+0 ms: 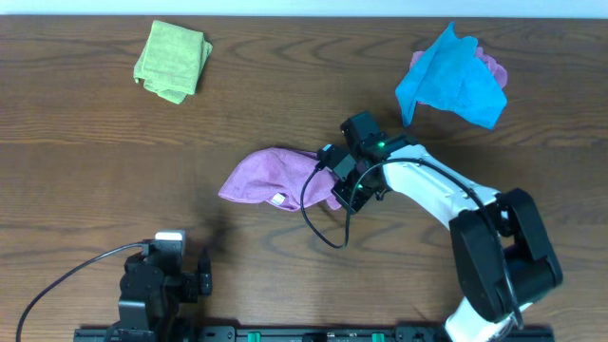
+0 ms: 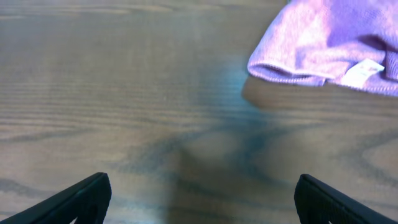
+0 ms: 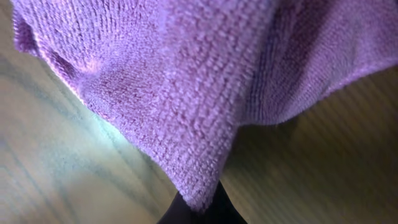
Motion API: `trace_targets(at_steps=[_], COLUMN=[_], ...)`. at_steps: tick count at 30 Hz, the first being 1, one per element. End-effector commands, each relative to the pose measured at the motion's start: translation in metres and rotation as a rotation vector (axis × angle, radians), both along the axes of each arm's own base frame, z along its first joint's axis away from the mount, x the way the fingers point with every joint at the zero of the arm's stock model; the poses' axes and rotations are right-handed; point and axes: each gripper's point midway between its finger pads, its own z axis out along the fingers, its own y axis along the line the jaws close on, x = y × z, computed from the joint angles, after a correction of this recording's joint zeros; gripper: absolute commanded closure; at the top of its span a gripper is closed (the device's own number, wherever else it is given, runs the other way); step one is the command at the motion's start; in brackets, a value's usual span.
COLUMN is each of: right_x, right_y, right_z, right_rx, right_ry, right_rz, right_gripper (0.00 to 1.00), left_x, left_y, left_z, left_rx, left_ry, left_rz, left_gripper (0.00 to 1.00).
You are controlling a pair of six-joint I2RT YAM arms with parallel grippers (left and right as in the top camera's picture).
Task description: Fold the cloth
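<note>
The lilac-purple cloth [image 1: 271, 177] lies bunched at the table's middle, its small white tag [image 1: 278, 199] at the front edge. My right gripper [image 1: 339, 180] is shut on the cloth's right corner and holds it just above the wood. In the right wrist view the cloth [image 3: 186, 87] hangs from the shut dark fingertips [image 3: 199, 208]. My left gripper [image 1: 204, 271] rests near the front left, open and empty. The left wrist view shows its two fingers [image 2: 199, 199] wide apart over bare wood, with the cloth [image 2: 329, 43] and tag [image 2: 365, 70] at the upper right.
A light green folded cloth [image 1: 173, 59] lies at the back left. A bright blue cloth [image 1: 451, 81] lies at the back right, over a pink one [image 1: 492, 66]. A black cable [image 1: 323, 223] loops from the right arm by the cloth.
</note>
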Motion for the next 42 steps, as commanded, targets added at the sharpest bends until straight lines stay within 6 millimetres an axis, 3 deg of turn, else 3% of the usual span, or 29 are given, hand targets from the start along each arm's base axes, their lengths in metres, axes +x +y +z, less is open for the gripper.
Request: trace_targets(at_steps=[1, 7, 10, 17, 24, 25, 28, 29, 32, 35, 37, 42], right_x=[0.023, 0.064, 0.078, 0.102, 0.107, 0.109, 0.121, 0.127, 0.144, 0.14, 0.129, 0.081], right_y=[0.015, -0.004, -0.013, -0.025, -0.029, -0.03, -0.036, -0.041, -0.057, -0.053, -0.042, -0.007], right_z=[0.054, 0.126, 0.145, 0.155, 0.144, 0.142, 0.136, 0.135, 0.137, 0.134, 0.126, 0.093], right_rx=[0.079, 0.018, -0.013, -0.073, -0.092, -0.095, -0.114, -0.129, -0.157, -0.115, -0.069, 0.077], right_ry=[-0.141, -0.436, -0.53, -0.643, -0.627, -0.625, -0.641, -0.656, -0.7, -0.664, -0.593, -0.297], right_rz=[-0.025, -0.11, -0.147, -0.208, -0.213, -0.216, -0.262, -0.308, -0.449, -0.471, -0.431, -0.307], right_gripper=[0.99, 0.99, 0.99, 0.99, 0.99, 0.94, 0.29, 0.15, 0.07, 0.07, 0.09, 0.12], left_x=[0.004, 0.016, 0.019, 0.021, 0.027, 0.027, 0.027, 0.027, 0.027, 0.027, 0.027, 0.026], left_y=[-0.007, -0.032, -0.035, -0.035, -0.035, -0.035, -0.035, -0.035, -0.035, -0.035, -0.035, -0.035], left_z=[0.003, 0.029, 0.035, 0.039, 0.051, 0.051, 0.051, 0.051, 0.051, 0.051, 0.051, 0.05], left_rx=[-0.036, -0.235, -0.352, -0.511, -0.704, -0.704, -0.704, -0.703, -0.703, -0.703, -0.703, -0.702], left_ry=[-0.025, -0.118, -0.127, -0.12, -0.141, -0.14, -0.14, -0.14, -0.14, -0.14, -0.14, -0.136], left_rz=[-0.018, -0.065, -0.004, 0.097, 0.2, 0.2, 0.201, 0.201, 0.201, 0.201, 0.202, 0.204], left_gripper=[0.05, 0.05, 0.04, 0.05, 0.04, 0.05, 0.05, 0.05, 0.05, 0.05, 0.05, 0.05])
